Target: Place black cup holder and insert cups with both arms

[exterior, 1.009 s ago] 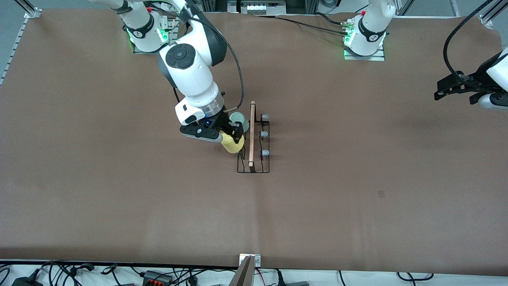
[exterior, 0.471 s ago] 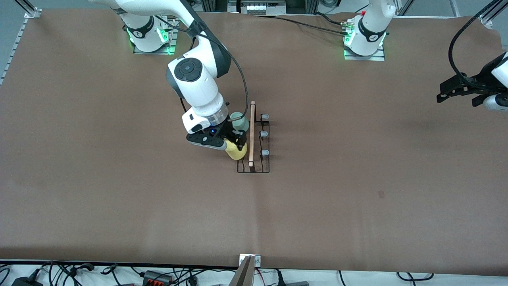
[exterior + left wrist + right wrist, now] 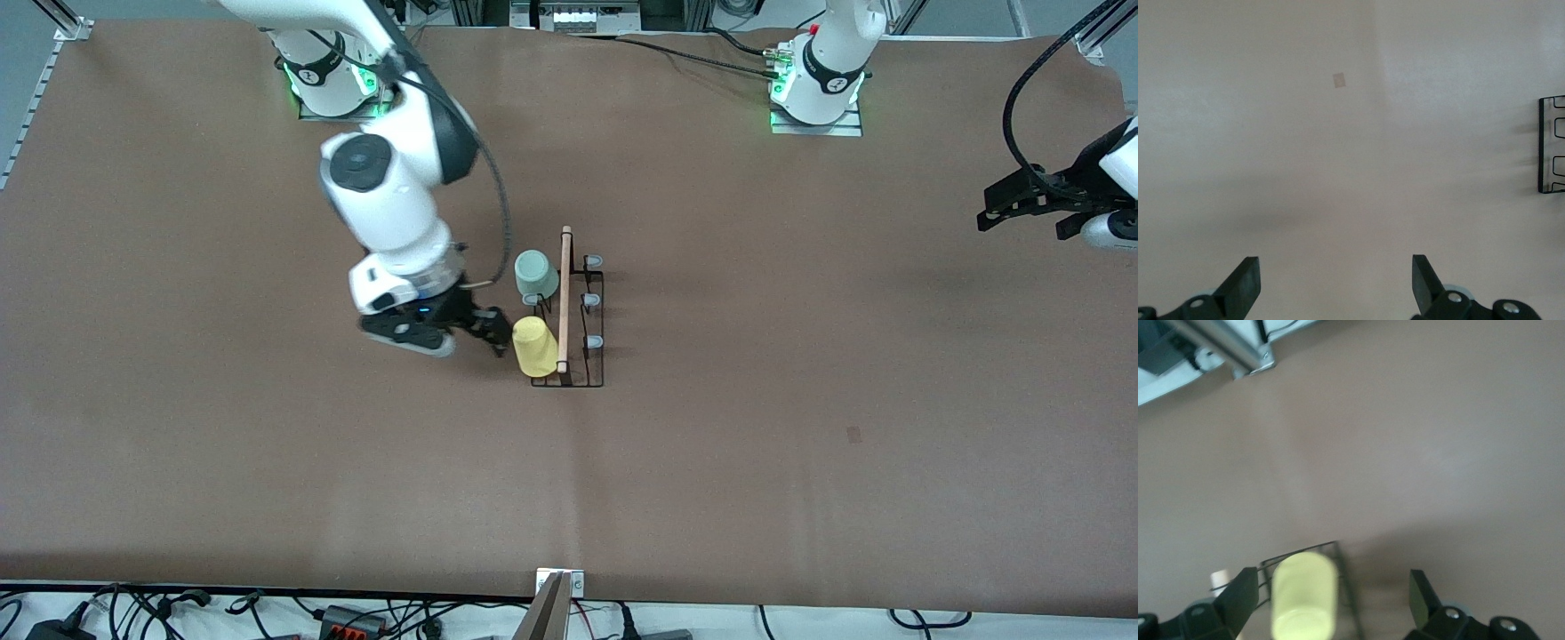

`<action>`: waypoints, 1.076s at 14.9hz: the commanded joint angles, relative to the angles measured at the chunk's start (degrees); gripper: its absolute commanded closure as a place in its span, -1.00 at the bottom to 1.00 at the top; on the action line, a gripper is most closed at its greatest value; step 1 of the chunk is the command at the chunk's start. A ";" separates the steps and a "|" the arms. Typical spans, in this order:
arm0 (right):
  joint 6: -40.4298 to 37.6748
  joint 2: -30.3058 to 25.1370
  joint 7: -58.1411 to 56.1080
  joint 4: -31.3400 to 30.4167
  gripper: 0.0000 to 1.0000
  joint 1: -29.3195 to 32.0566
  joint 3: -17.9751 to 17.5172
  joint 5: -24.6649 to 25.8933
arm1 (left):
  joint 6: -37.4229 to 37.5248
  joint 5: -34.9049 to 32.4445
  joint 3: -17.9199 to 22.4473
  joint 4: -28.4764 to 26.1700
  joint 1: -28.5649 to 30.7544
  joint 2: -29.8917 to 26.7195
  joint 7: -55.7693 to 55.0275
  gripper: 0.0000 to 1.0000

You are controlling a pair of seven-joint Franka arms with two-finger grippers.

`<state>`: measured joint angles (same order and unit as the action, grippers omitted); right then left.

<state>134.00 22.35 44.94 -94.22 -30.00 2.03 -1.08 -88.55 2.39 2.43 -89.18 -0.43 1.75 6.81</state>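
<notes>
Black cup holder carries yellow cup, green cup, latter front view only; both grippers' jaws apart.

No words or numbers to read here
There is a small round mark on the black band at the bottom of each robot arm, but it is too tiny to tell what it says. The brown table, the cups and the wire rack have no labels, letters or signs on them that can be read
</notes>
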 commanded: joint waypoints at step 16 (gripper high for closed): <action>-44.99 -17.25 -38.96 7.39 -1.00 33.96 -1.41 3.19 | -0.39 -1.77 -1.11 -0.47 -0.18 -0.52 1.37 -1.00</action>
<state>87.85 4.62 7.43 -85.77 2.64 2.36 1.58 -88.56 2.19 2.01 -89.29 -0.64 1.85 7.09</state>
